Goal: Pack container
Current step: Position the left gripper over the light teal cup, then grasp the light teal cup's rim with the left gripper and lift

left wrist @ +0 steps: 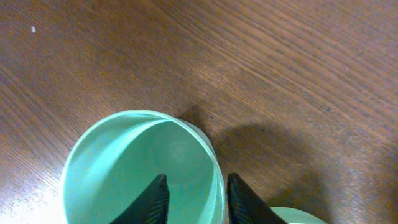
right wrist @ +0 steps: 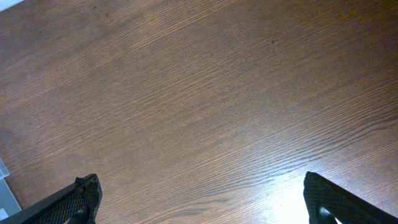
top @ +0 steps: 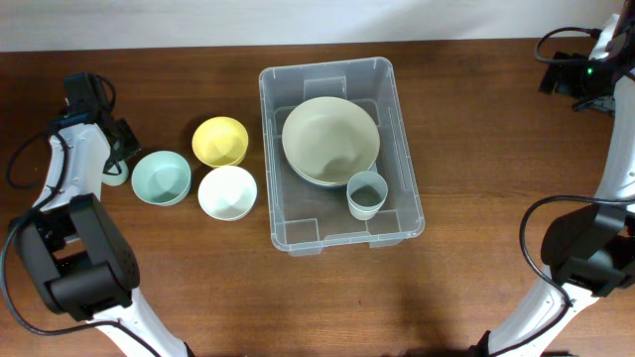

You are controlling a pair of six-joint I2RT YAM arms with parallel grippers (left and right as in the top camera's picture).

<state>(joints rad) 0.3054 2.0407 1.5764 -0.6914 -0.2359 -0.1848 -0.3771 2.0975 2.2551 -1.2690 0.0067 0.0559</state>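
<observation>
Container (top: 327,65): I'm judging it light, slick and slightly flexible, best taken by the rim.
I'm closing on the mint cup's wall with the left gripper (left wrist: 197,178), container well to its right; right gripper (right wrist: 200,177) hanging spread.

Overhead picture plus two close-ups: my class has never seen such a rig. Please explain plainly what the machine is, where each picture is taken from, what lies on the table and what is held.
The machine is a left arm and a right arm at a wooden table, each ending in a two-finger gripper. The overhead picture looks straight down. The close-ups come from cameras on the wrists.

A clear container holds a large pale bowl and a grey-green cup. Beside it sit a yellow bowl, a mint bowl and a white bowl.

The left gripper straddles the rim of a mint cup, but a firm grip isn't clear. The right gripper is open over bare wood and holds nothing.
</observation>
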